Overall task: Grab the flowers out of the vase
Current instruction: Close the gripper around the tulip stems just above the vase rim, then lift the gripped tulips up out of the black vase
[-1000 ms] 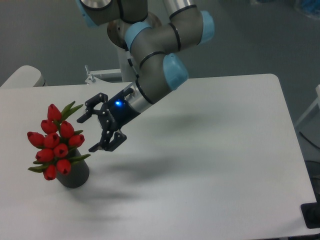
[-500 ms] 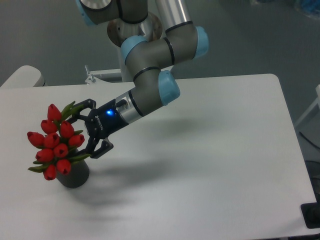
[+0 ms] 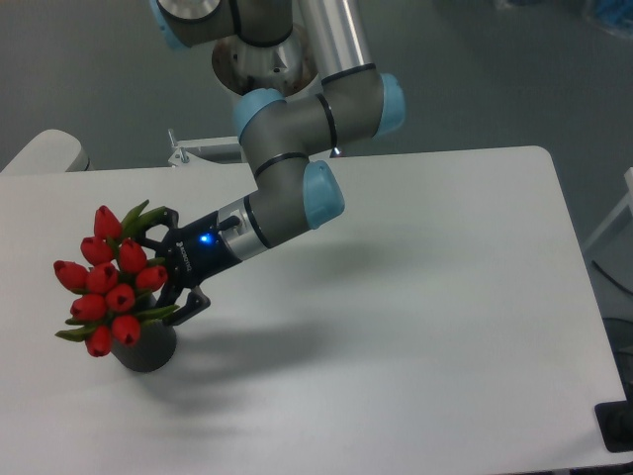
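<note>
Flowers (image 3: 111,282) are in the vase (image 3: 146,344) at the bench's (image 3: 415,297) left-front area, red buds leaning left, green leaves sticking out both sides. Gripper (image 3: 161,265) comes in tilted from the right with jaws spread, one finger (image 3: 158,220) above the right edge of the bunch by the upper leaf, the other (image 3: 190,305) below near the vase rim, so the bunch's right side sits between or just at the fingertips. Contact with leaves looks likely but can't confirm from this angle; nothing clamped.
</note>
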